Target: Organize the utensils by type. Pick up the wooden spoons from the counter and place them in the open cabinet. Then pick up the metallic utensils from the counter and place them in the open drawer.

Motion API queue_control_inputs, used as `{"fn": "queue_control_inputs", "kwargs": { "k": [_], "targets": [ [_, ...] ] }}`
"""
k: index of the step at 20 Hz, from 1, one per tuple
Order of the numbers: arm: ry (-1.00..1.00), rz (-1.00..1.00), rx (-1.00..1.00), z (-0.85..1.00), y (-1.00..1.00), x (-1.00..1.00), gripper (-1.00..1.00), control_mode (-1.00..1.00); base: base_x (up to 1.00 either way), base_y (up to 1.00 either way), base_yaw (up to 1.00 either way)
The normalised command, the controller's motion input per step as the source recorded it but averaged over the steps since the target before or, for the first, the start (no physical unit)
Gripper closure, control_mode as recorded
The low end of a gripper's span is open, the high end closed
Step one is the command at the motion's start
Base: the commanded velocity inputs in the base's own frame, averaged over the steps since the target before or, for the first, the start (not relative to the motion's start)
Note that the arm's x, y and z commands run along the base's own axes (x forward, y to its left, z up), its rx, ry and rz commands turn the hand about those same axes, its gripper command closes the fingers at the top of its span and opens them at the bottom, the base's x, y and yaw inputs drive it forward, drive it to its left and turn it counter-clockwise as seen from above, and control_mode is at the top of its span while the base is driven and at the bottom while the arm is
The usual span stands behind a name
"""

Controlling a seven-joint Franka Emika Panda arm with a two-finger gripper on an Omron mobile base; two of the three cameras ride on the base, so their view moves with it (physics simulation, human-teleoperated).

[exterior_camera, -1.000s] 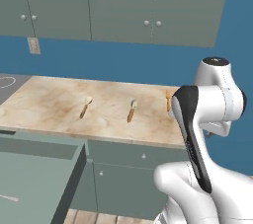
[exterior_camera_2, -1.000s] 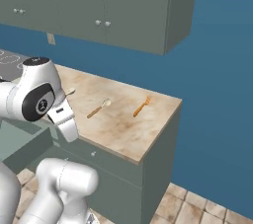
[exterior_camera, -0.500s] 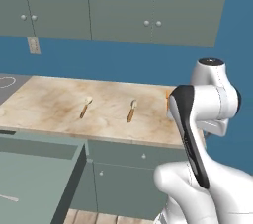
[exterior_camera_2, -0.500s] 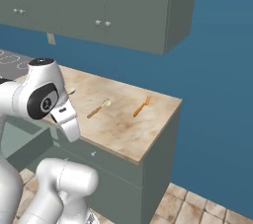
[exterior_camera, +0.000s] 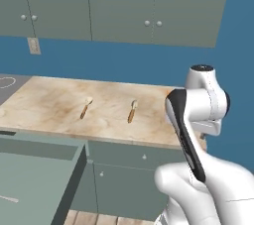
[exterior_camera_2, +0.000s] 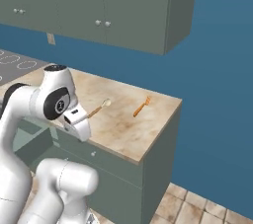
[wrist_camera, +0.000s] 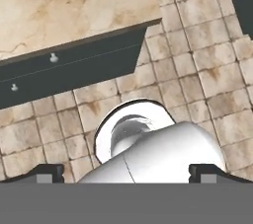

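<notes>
Two wooden spoons lie on the counter [exterior_camera: 44, 100]: one spoon [exterior_camera: 85, 108] left of the middle, the other spoon [exterior_camera: 132, 112] to its right. The right base view shows one spoon [exterior_camera_2: 100, 108] beside my arm. The drawer [exterior_camera: 75, 168] stands pulled out at the lower left, with a thin pale metallic utensil [exterior_camera: 10, 199] on its floor. My gripper [wrist_camera: 127, 172] hangs off the counter's [wrist_camera: 74, 6] front corner, pointing down at the floor, open with nothing between its fingertips [wrist_camera: 49, 170]. The open cabinet is in view.
A small orange-brown utensil [exterior_camera_2: 142, 106] lies near the counter's right end. Wall units [exterior_camera: 124, 6] above have shut doors. Base doors with round knobs [wrist_camera: 53, 58] sit under the slab. A tiled floor [wrist_camera: 197, 45] lies below, and a blue wall stands behind.
My arm's upper part has swung a little toward the counter's middle and now covers the orange-brown utensil in the left base view. The spoons have not moved.
</notes>
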Motion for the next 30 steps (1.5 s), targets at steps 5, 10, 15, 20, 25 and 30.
{"fn": "queue_control_inputs", "kwargs": {
  "k": [5,10,15,20,25,30],
  "targets": [
    [0.05,0.20,0.00,-0.23,-0.32,0.54,-1.00,-1.00,0.00,0.00,0.00],
    [0.03,0.11,0.08,-0.03,-0.52,0.57,-1.00,-1.00,0.00,0.00,0.00],
    [0.10,0.00,0.08,0.00,-0.22,0.94,-1.00,-1.00,0.00,0.00,0.00],
    [0.04,0.00,0.00,-0.04,-0.01,0.92,-1.00,-1.00,0.00,0.00,0.00],
    [0.00,0.00,-0.03,-0.34,0.00,0.68,-1.00,-1.00,0.00,0.00,0.00],
    [0.00,0.00,-0.06,-0.41,-0.06,0.55,-1.00,-1.00,0.00,0.00,0.00]
  ]
}}
